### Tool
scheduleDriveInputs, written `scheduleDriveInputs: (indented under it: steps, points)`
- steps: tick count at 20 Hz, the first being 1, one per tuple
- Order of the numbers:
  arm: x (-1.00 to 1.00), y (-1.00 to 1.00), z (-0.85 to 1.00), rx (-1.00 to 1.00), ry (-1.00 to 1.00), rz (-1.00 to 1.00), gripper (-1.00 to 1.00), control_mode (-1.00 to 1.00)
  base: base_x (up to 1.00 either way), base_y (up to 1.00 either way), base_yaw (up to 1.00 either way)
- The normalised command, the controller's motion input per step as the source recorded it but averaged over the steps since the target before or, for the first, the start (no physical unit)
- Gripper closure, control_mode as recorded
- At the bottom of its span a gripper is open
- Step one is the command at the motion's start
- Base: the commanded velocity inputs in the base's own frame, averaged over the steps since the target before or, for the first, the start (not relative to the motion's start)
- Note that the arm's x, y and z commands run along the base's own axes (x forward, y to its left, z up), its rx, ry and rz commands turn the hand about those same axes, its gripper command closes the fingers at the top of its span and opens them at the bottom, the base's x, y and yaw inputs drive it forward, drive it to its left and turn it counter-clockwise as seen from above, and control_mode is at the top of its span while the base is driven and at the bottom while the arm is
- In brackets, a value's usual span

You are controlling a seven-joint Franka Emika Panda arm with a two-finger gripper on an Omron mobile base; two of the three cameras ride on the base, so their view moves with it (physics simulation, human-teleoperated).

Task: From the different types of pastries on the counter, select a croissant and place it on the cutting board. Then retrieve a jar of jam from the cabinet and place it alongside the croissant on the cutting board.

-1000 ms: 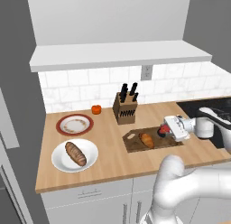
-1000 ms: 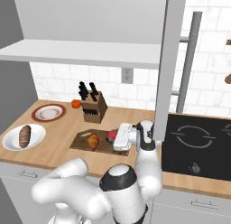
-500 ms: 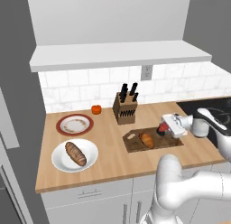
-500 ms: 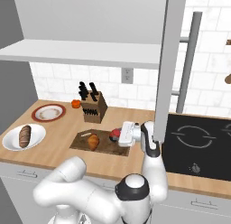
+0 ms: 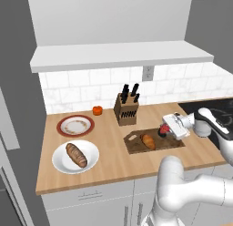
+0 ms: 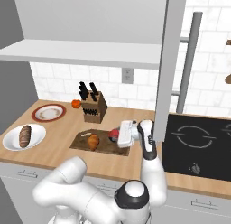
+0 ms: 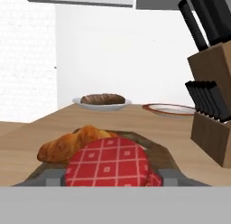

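My end effector point(image 5: 167, 128) is clamped on the jar of jam point(image 7: 108, 166) and holds it low over the right end of the cutting board point(image 5: 136, 145), just beside the croissant point(image 5: 148, 141). As I judge it, the risk is in the release: if I let go while the jar is tilted or above the board's edge, it could tip, roll onto the desk point(image 5: 109, 163), or nudge the croissant.
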Motion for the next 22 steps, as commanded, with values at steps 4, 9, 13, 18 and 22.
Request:
scheduleDriveInputs:
  steps: [4,9,13,18,22]
  points:
    - [0.00,0.01,0.03,0.00,0.00,0.00,-1.00,-1.00,0.00,0.00,0.00]
    - [-0.14,0.00,0.39,0.00,0.00,0.03,-1.00,-1.00,0.00,0.00,0.00]
    - [-0.06,-0.02,0.41,0.00,0.00,0.11,-1.00,-1.00,0.00,0.00,0.00]
    - [0.00,-0.02,0.19,-0.10,-0.17,0.04,-1.00,-1.00,0.00,0.00,0.00]
    - [-0.11,-0.19,0.06,-0.12,-0.15,-0.07,-1.00,-1.00,0.00,0.00,0.00]
